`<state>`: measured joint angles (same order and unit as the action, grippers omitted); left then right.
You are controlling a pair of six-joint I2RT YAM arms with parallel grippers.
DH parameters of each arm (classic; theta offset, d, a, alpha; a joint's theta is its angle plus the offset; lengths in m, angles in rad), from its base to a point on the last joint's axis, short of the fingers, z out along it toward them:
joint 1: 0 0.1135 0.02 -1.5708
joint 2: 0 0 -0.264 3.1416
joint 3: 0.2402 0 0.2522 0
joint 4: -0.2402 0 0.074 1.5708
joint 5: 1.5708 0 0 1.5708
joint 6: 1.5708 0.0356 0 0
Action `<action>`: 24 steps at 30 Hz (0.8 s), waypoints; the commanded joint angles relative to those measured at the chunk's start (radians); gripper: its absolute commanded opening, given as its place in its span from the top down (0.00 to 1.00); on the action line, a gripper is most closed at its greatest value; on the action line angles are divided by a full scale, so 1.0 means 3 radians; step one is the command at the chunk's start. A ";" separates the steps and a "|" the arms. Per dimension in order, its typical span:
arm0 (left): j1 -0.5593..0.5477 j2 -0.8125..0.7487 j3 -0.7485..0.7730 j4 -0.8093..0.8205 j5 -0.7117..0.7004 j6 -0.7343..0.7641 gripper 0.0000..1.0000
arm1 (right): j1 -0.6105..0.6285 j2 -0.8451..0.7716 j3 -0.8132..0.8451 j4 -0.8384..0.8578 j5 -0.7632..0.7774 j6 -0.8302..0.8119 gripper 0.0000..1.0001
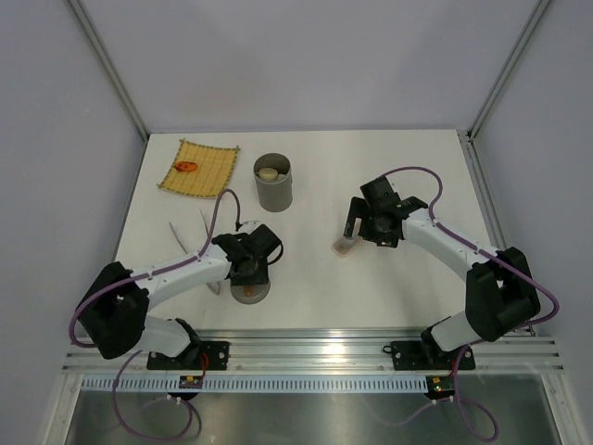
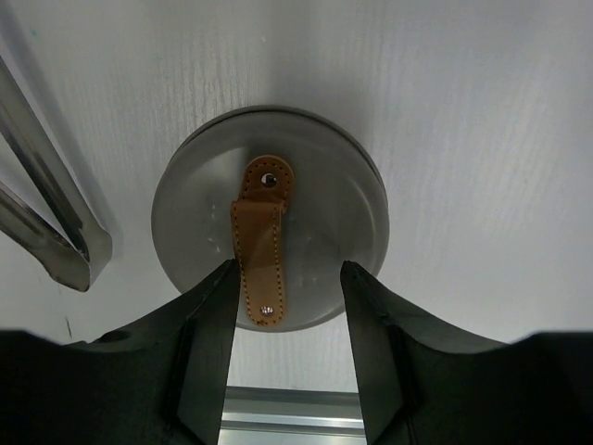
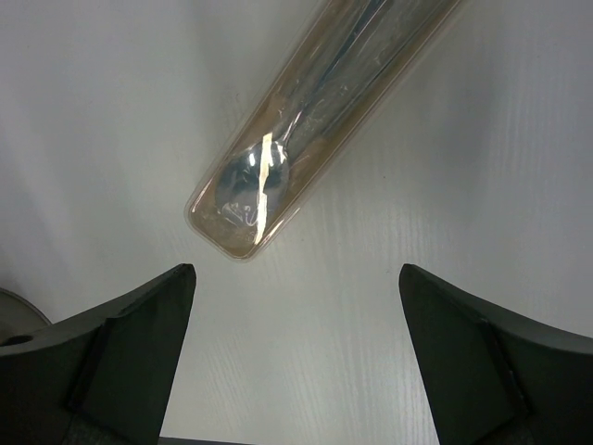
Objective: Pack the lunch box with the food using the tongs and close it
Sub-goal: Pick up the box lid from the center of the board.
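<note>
White wood-grain table [image 1: 371, 167], plain pale grey enclosure walls [image 1: 306, 56], aluminium corner posts [image 1: 107, 69], aluminium rail [image 1: 324, 350] along the near edge. Even light, soft shadows.

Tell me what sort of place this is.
Probably a lab robot test cell: grey panel walls, a white table, and the left arm and right arm bolted to an aluminium rail.

Place: looking like a robot lab test cell, not a home or kitchen.
Walls: plain grey panels [image 1: 296, 56] are boxing in the white bench [image 1: 417, 287].
Frame: aluminium posts [image 1: 108, 69] are running up the corners.
Mounting: left arm [image 1: 176, 271] and right arm [image 1: 445, 243] are sitting bolted to a metal rail [image 1: 315, 350], purple cables [image 1: 414, 169] looping off them.
</note>
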<state>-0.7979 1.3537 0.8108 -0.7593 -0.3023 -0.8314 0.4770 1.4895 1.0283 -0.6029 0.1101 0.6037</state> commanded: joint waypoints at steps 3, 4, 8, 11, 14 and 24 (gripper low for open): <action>-0.0010 0.0090 -0.0161 0.0307 -0.0240 -0.0138 0.52 | 0.0036 -0.0107 0.0003 0.0011 0.0058 0.0048 0.01; -0.0005 0.0069 -0.0207 0.0368 -0.0240 -0.0138 0.52 | 0.0036 -0.0097 0.0009 0.0005 0.0058 0.0048 0.00; 0.0006 0.0059 -0.0264 0.0455 -0.0240 -0.0133 0.53 | 0.0036 -0.0061 0.0039 0.0005 0.0042 0.0033 0.01; 0.0041 0.0074 -0.0304 0.0511 -0.0250 -0.0118 0.55 | 0.0036 -0.0061 0.0055 0.0010 0.0032 0.0033 0.00; 0.0108 0.0069 -0.0340 0.0562 -0.0235 -0.0077 0.57 | 0.0036 -0.0046 0.0070 0.0011 0.0001 0.0053 0.01; 0.0251 -0.0366 -0.0340 0.0532 -0.0343 0.0204 0.31 | 0.0036 -0.0010 0.0055 0.0041 -0.0055 0.0099 0.00</action>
<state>-0.7464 1.2484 0.7044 -0.6300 -0.3794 -0.8021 0.4774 1.4895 1.0279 -0.6033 0.1089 0.6117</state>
